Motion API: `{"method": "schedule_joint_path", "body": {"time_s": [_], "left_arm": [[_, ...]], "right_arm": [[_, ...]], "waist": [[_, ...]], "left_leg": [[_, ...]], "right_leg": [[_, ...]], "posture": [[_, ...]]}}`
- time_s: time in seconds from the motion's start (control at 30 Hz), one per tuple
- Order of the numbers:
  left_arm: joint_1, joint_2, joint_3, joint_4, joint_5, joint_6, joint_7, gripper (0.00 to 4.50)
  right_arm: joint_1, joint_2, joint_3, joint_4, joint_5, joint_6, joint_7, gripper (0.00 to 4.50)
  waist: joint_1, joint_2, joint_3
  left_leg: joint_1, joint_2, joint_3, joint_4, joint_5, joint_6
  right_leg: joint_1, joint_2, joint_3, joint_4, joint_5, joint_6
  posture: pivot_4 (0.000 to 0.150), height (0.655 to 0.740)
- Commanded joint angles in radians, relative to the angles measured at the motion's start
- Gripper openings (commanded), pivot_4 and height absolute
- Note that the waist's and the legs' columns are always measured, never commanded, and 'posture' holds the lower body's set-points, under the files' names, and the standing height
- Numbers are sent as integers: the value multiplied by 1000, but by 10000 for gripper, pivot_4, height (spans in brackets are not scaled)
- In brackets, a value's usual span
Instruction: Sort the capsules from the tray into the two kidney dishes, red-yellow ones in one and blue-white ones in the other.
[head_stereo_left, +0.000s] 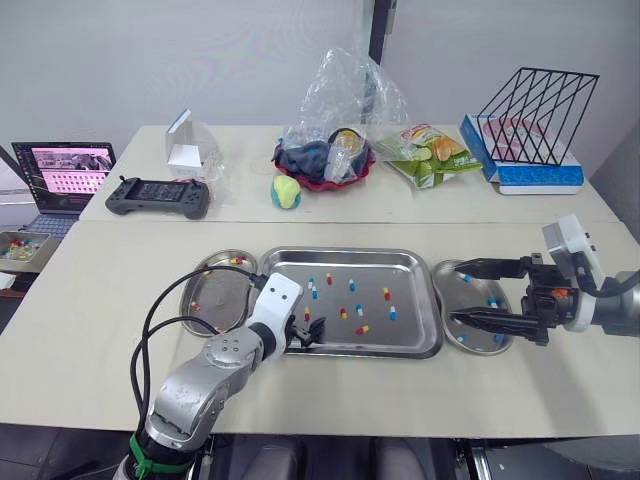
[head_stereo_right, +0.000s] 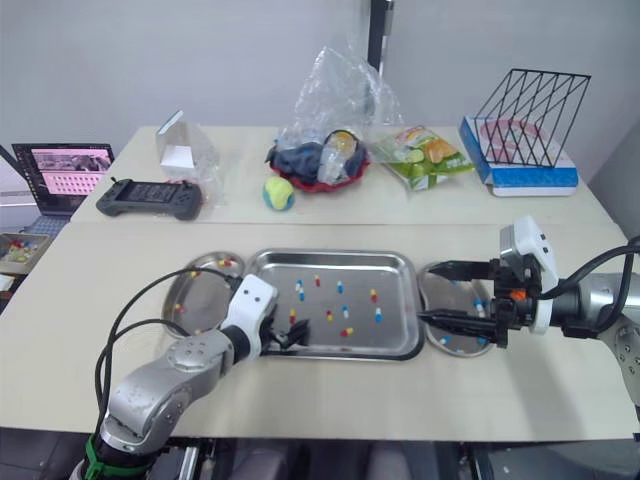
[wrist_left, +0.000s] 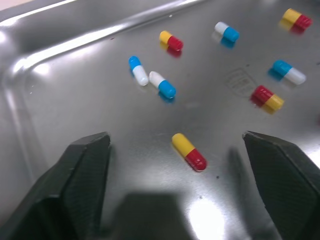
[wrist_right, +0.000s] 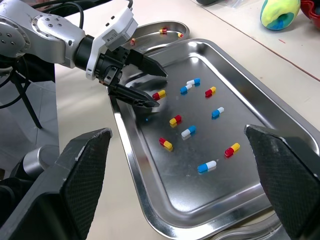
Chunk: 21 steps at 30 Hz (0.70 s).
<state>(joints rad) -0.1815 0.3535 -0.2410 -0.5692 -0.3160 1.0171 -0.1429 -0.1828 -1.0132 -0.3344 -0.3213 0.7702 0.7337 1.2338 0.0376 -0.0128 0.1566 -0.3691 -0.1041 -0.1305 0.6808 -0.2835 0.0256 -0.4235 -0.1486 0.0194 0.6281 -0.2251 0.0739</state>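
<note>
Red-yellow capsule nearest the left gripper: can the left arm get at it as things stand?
Probably yes. The left gripper is open and low over the tray, its fingers on either side of that red-yellow capsule, with nothing between. The closest blue-white capsules lie apart from it.

The left end effector (wrist_right: 162, 90) covers the tray's (head_stereo_left: 350, 253) corner at seven o'clock. The left arm (head_stereo_left: 275, 305) crosses the left kidney dish (head_stereo_left: 208, 300), at nine o'clock from the tray, and hides part of its rim. The right end effector (head_stereo_left: 455, 292) lies over the right kidney dish (head_stereo_left: 472, 345), at three o'clock from the tray, so some of its floor is hidden. The capsules (head_stereo_left: 491, 301) in that dish can't be counted for sure, as some may be hidden. The laptop (head_stereo_left: 62, 172), out at ten o'clock, is cut off by the picture's edge. Below it a little box (head_stereo_left: 20, 247) holds bits too small to tell. The things inside the clear bag (head_stereo_left: 345, 100) at twelve o'clock are blurry behind the plastic. In the right wrist view the ball (wrist_right: 279, 12) is cut off at the edge.
</note>
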Motion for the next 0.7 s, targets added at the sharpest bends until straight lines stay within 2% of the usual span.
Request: {"method": "schedule_joint_path", "body": {"time_s": [0.03, 0.33, 0.47, 0.7], "left_arm": [[1, -11, 4, -18, 9, 32, 2, 30221], [-11, -23, 7, -5, 22, 39, -6, 262], [-23, -9, 15, -5, 32, 26, -17, 262], [-58, -16, 123, -46, -35, -50, -106, 262]], "right_arm": [[-10, -19, -30, -18, 24, 2, -2, 45000], [-28, -17, -13, -10, 14, -5, -9, 45000], [-33, -14, -7, -4, 8, -14, -13, 45000], [-44, -2, 10, 3, 1, -24, -20, 45000]], "waist": [[0, 0, 0], [1, 0, 0], [1, 0, 0], [1, -1, 0]], "left_leg": [[0, 0, 0, 0, 1, -1], [0, 0, 0, 0, 1, -2], [0, 0, 0, 0, 1, -2], [0, 0, 0, 0, 2, -4]], "right_leg": [[0, 0, 0, 0, 0, 0], [0, 0, 0, 0, 0, 0], [0, 0, 0, 0, 0, 0], [0, 0, 0, 0, 0, 0]], "posture": [[1500, 7400], [1500, 7400], [1500, 7400], [1500, 7400]]}}
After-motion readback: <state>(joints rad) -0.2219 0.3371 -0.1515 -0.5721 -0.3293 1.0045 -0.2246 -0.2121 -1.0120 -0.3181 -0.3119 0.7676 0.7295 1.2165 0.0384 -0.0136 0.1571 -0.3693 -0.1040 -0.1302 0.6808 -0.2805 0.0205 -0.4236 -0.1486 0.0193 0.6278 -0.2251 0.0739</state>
